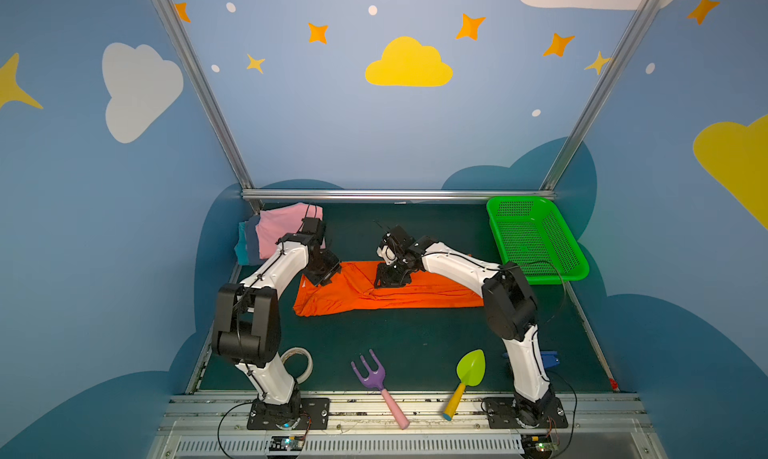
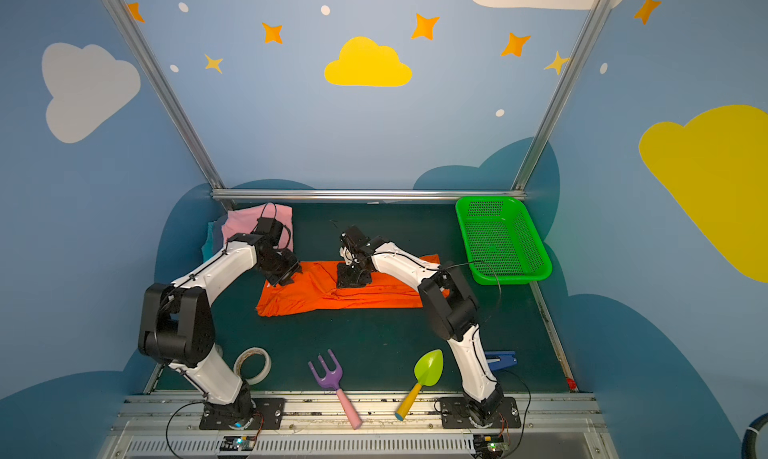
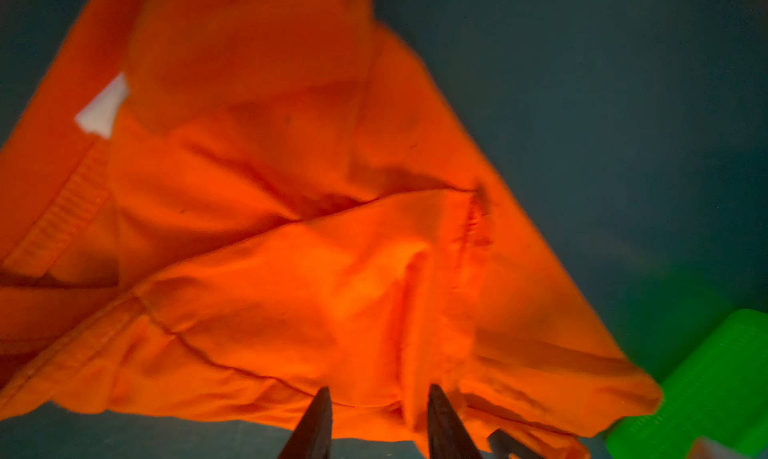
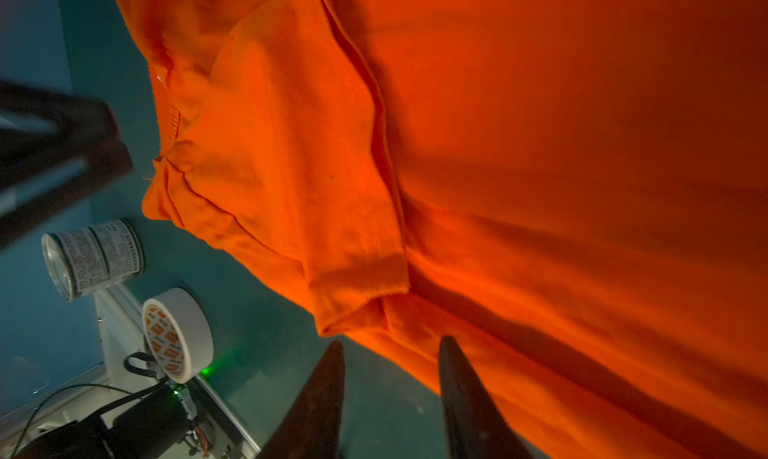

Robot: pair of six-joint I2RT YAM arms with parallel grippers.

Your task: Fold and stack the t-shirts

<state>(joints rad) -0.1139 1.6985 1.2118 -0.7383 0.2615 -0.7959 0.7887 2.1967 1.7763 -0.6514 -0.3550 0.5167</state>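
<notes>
Though no writing can be read from above, both top views give the layout. The bright orange short-sleeved cloth t-shirt lies as a long, rumpled band across the middle of the dark green table. In the far left corner sits a stack: the pink folded cloth t-shirt on top, with the edges of the grey-blue folded t-shirt and the teal folded t-shirt showing beside it. The green perforated plastic basket stands at the far right.

The left arm rises to a high elbow and bends its wrist down, putting the left gripper over the orange shirt's left end. The right arm stretches low towards the middle, with the right gripper pointing down at the shirt's near edge.

In the left wrist view, a white sewn-in tag beside the ribbed collar is too blurred to read. The black fingers stand apart above creased orange cloth and clamp nothing.

In the right wrist view, a tin can with a printed label stands upright, its print too small to read. The white tape roll has orange diamond logos inside its core, equally illegible. The fingers are spread at the shirt's edge near a folded sleeve hem, with nothing held between them.
</notes>
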